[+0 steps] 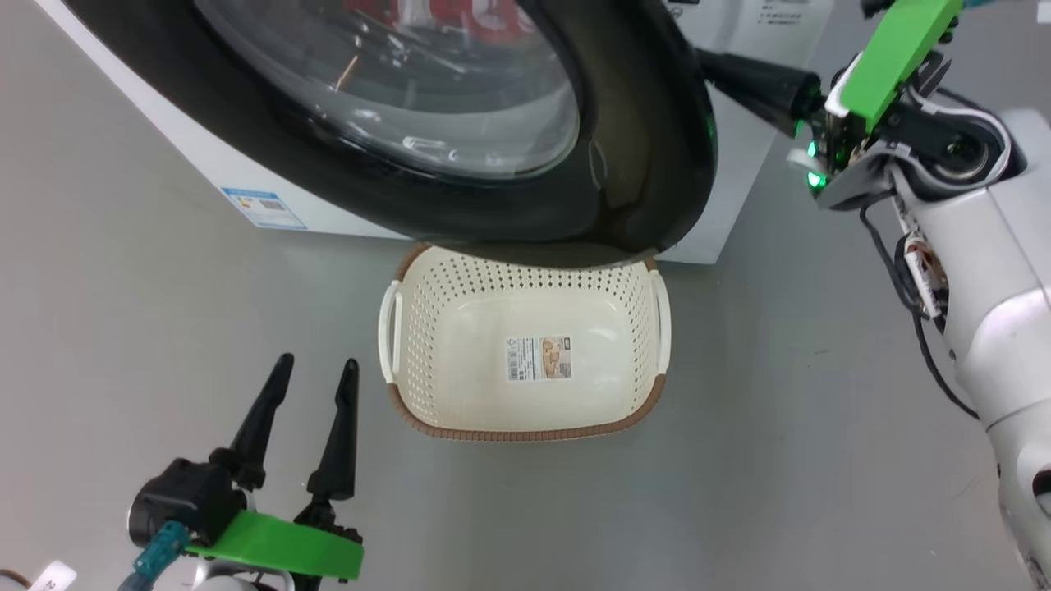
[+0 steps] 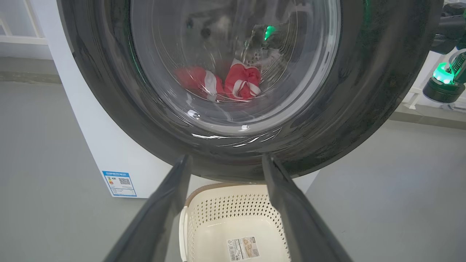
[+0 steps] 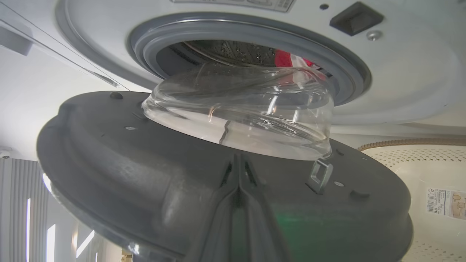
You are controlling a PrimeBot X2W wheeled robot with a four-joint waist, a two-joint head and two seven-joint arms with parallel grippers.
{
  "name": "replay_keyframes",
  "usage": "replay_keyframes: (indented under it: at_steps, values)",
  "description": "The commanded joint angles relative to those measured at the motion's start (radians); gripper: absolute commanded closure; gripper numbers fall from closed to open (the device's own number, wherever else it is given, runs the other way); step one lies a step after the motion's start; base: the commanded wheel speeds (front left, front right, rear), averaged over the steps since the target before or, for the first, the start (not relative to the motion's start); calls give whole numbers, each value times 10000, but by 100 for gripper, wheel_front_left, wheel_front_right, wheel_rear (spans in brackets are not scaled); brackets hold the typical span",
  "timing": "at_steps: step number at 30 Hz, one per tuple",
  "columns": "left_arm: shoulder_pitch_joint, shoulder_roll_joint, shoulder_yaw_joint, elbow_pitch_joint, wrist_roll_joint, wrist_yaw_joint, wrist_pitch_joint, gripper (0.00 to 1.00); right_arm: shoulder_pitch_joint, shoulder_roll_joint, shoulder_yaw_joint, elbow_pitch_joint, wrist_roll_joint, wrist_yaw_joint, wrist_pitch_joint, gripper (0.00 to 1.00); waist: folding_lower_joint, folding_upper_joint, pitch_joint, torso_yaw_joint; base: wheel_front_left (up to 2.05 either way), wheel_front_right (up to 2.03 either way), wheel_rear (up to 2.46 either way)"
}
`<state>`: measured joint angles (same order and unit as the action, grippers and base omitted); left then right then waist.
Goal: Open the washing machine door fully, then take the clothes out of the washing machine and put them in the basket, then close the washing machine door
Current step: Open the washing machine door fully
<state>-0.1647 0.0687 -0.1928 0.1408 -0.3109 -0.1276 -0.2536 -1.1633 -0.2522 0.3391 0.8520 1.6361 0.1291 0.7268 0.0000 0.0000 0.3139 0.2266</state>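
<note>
Right pincer (image 3: 238,163), fingers pressed together and holding nothing, sets its tips against the grey inner face of the round black-rimmed glass washing machine door (image 3: 127,163), ajar. Push steadily outward until fully swung. Red striped clothes (image 3: 287,58) lie beyond, inside the white front-loading washing machine (image 3: 400,72). Left pincer (image 1: 318,361): spread wide, empty; cream perforated plastic basket (image 1: 525,433) just right. Blue sticker (image 2: 119,183) and basket's paper label (image 1: 538,358): unreadable.

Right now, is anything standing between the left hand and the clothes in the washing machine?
Yes. The washing machine door, only partly open, stands between the open left hand and the clothes; they show red through its glass. The door's lower rim also hangs over the basket's far edge.
</note>
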Motion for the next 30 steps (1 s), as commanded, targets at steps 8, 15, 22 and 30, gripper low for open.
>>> replay_keyframes:
  at_steps: [8, 15, 22, 30]
  values:
    - [528, 161, 489, -220, 157, -31, -82, 0, 1209, 352, 135, -1048, 169, 16, 435, 100, 0, 0, -732, -146, 0, 0, 0]
    - [814, 165, 581, -228, 242, -31, -82, 0, 2063, 541, 348, -1689, 84, 16, 684, 100, 0, 0, -1062, -188, 0, 0, 0]
    - [1047, 136, 599, -195, 305, -31, -82, 0, 2746, 789, 479, -2321, 57, 16, 784, 100, 0, 0, -1381, -141, 0, 0, 0]
    - [1318, 83, 580, -178, 415, -31, -82, 0, 3596, 973, 729, -3193, -156, 16, 882, 100, 0, 0, -1771, 134, 0, 0, 0]
